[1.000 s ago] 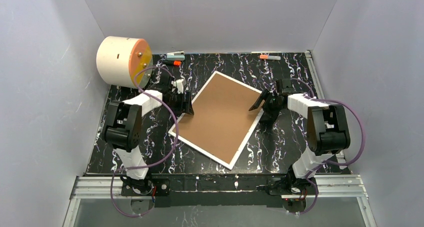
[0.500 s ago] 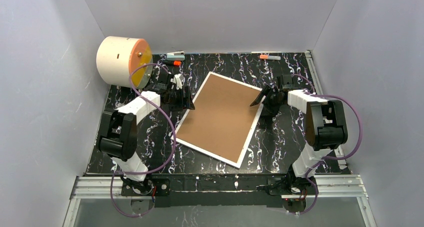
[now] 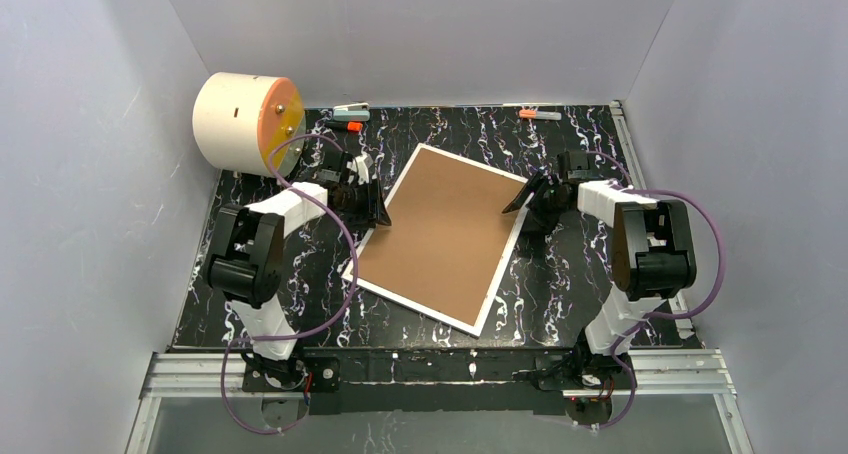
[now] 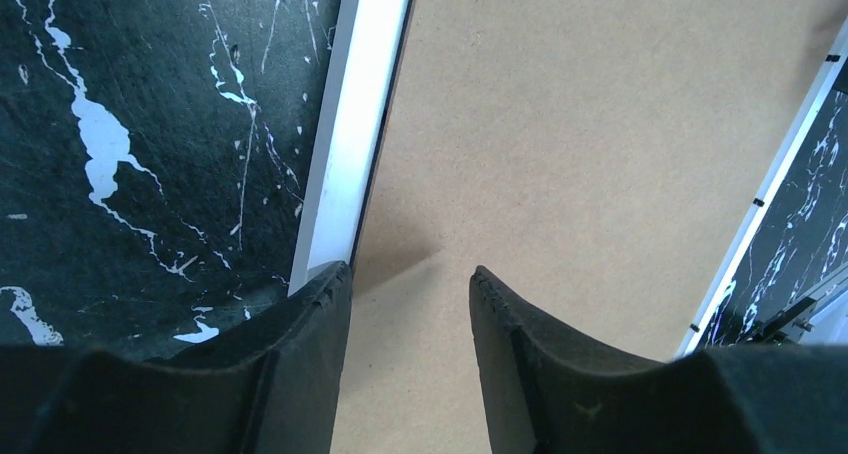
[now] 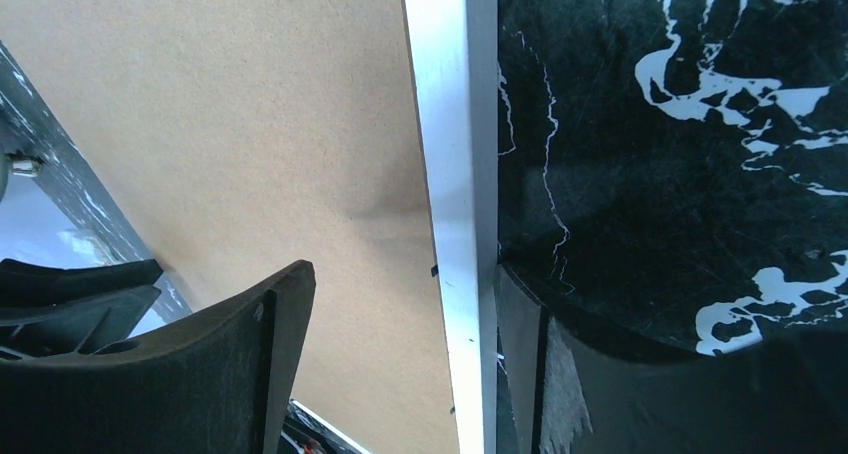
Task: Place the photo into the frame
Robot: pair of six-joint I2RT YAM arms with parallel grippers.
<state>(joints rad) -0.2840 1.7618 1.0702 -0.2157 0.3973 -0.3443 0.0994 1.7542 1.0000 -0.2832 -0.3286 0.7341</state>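
Top external: the frame [image 3: 440, 236] lies back-up at the middle of the table [image 3: 560, 294], swung slightly since a second ago. My left gripper [image 3: 378, 208], narrower yet parted, straddles its left edge; my right gripper [image 3: 522, 198], spread, straddles the right.

Front of frame [image 3: 440, 236] face-down, unseen

Cream drum [image 3: 237, 121] far left, orange-capped marker [image 3: 540, 114] on marbled table [image 3: 470, 134]
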